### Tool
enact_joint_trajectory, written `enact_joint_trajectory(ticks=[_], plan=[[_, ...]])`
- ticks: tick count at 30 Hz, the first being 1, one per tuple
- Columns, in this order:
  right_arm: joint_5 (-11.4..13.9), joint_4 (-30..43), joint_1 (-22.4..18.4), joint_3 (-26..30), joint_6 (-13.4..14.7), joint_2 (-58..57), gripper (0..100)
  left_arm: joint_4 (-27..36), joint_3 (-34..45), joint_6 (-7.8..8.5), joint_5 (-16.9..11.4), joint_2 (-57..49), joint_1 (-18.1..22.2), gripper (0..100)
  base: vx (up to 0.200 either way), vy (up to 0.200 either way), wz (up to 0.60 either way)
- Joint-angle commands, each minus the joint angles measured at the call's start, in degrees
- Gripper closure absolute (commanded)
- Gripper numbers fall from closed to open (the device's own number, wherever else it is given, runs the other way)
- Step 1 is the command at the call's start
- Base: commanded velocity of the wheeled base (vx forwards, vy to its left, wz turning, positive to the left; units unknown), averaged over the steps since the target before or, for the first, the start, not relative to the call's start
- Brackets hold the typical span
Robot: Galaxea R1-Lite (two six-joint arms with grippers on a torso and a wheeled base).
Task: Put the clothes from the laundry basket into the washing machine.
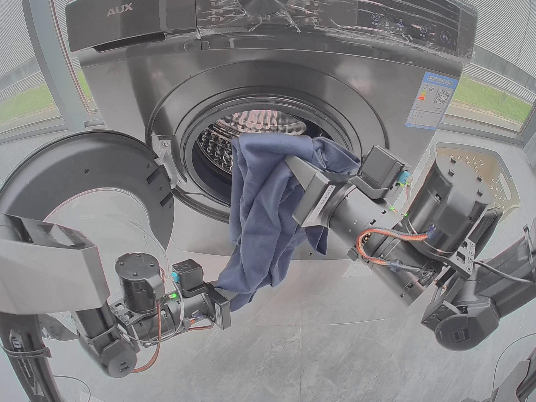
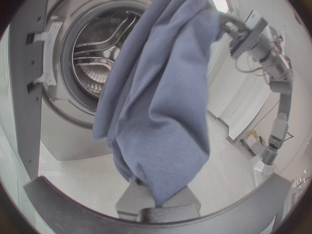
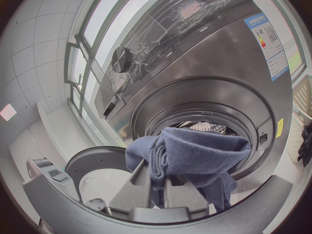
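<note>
A blue garment (image 1: 268, 207) hangs in front of the washing machine's open drum (image 1: 245, 135). My right gripper (image 1: 298, 166) is shut on its upper part, level with the drum's mouth; the cloth bunches over the fingers (image 3: 136, 186). My left gripper (image 1: 231, 297) is shut on the garment's lower end (image 2: 159, 166), low in front of the machine. The cloth stretches between the two grippers. The laundry basket (image 1: 491, 180) stands to the right of the machine; a dark garment (image 3: 306, 147) hangs over its rim.
The round door (image 1: 84, 180) stands swung open to the left of the machine (image 1: 357, 85). Pale tiled floor (image 1: 312, 336) lies in front. The drum's metal inside (image 2: 94, 65) shows behind the cloth.
</note>
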Motion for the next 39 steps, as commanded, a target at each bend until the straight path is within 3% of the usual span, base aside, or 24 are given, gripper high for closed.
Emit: enact_joint_trajectory(ticks=[1, 9, 10, 17, 22, 39], plan=[[-0.01, -0.19, -1.89, 1.11, -1.07, 1.57, 100, -0.17, 5.94, -0.08, 0.44, -10.45, -4.35, 100, 0.0, 0.0, 0.0], [0.78, -1.86, -2.24, 4.27, -2.48, 2.88, 100, -0.08, 7.96, 0.1, 0.0, -18.89, -5.49, 100, 0.0, 0.0, 0.0], [0.96, -2.04, -2.33, 4.89, -3.35, 2.88, 0, -0.08, 7.26, -0.08, -0.26, -19.42, -5.49, 100, 0.0, 0.0, 0.0], [1.4, -1.6, -2.33, 9.98, -4.32, 2.44, 0, -0.08, 3.04, -0.61, 0.09, -19.68, -5.14, 100, 0.0, 0.0, 0.0], [1.4, -2.3, -3.04, 13.94, -5.46, 2.62, 0, -0.08, 0.49, -3.07, 0.44, -19.77, -4.7, 100, 0.0, 0.0, 0.0], [1.4, -2.48, -4.0, 16.4, -5.9, 3.67, 0, -0.08, -1.36, -6.06, 0.62, -21.18, -2.68, 100, 0.0, 0.0, 0.0]])
